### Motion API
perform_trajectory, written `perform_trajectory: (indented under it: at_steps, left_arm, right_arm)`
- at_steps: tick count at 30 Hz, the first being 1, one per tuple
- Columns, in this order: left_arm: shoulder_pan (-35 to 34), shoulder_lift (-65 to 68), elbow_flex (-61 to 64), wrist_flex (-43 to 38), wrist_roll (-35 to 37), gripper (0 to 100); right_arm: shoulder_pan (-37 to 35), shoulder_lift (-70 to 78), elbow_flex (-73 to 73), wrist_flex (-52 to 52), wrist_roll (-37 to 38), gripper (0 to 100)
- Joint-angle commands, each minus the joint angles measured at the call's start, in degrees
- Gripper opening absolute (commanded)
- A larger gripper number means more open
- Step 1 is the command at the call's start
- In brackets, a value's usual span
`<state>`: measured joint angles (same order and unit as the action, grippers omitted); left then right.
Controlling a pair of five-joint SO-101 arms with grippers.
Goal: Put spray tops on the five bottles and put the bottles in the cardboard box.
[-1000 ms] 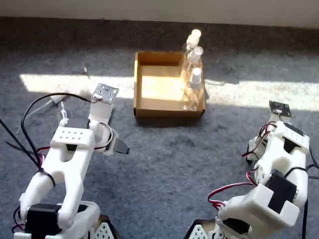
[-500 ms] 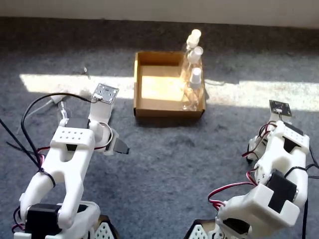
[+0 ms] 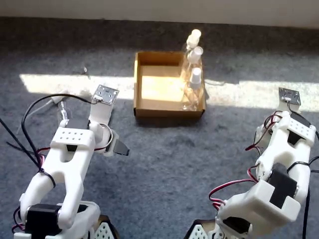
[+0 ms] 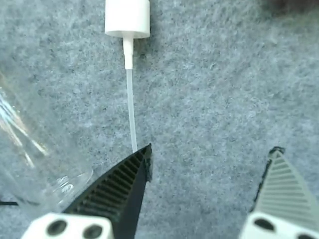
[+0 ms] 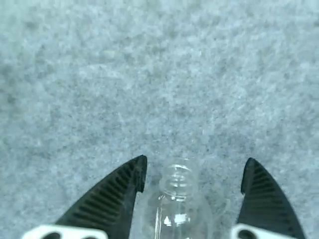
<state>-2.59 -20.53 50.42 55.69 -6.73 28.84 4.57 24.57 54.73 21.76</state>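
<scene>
Since a second back my right arm (image 3: 281, 164) had swung outward and a little farther up the worktop (image 3: 164, 164), while the left arm (image 3: 70, 154) had held its place.

On the left, the left arm's fingers (image 4: 119, 194) were spread wide and held nothing. A loose spray top (image 4: 127, 20) lay ahead of them, cap far out, its long dip tube running back toward me to end right at the dark finger's tip, so off-centre in the gap. An uncapped bottle (image 4: 27, 149) lay just outside that same finger.

In the middle, the cardboard box (image 3: 137, 89) held three topped bottles (image 3: 192, 84) standing along its right-hand wall.

On the right, the right arm's fingers (image 5: 109, 199) were also spread, with a second open bottle (image 5: 179, 199) centred between them, neck pointing away from the wrist, touching neither finger. I judged this arm better placed to close on its bottle, the left to fetch the top.
</scene>
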Motion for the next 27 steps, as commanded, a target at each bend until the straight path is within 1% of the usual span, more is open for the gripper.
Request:
perform_trajectory:
  at_steps: [1, 6, 10, 16, 19, 23, 25, 27]
  left_arm:
    - [-0.1, -1.9, -0.2, -0.6, 0.3, 33]
    - [-0.1, -1.9, -0.1, -1.2, 0.3, 33]
    - [-0.1, -1.9, 0.0, -1.5, 0.3, 33]
    - [-0.1, -1.9, 0.0, -1.5, 0.3, 33]
    - [-0.1, -1.9, 0.0, -1.5, 0.3, 33]
    - [-0.1, -1.9, 0.0, -1.5, 0.3, 33]
    - [-0.1, -1.9, 0.0, -1.5, 0.3, 33]
    - [-0.1, -1.9, 0.0, -1.5, 0.3, 33]
  right_arm:
    - [-0.7, -0.4, -2.5, 0.7, -0.4, 26.5]
    - [-1.0, -0.6, -1.8, 7.1, -0.3, 26.5]
    - [-2.6, -0.6, -1.9, 13.2, 0.2, 26.5]
    - [-1.7, -0.3, -2.0, 13.1, 1.1, 26.5]
    - [-0.7, -0.4, -1.8, 9.6, 1.0, 26.5]
    - [-0.2, -0.1, -1.6, 7.5, 1.0, 26.3]
    - [-0.5, 0.0, -1.5, 7.6, 0.9, 24.4]
    - [-0.3, 0.0, -1.5, 7.6, 0.9, 20.1]
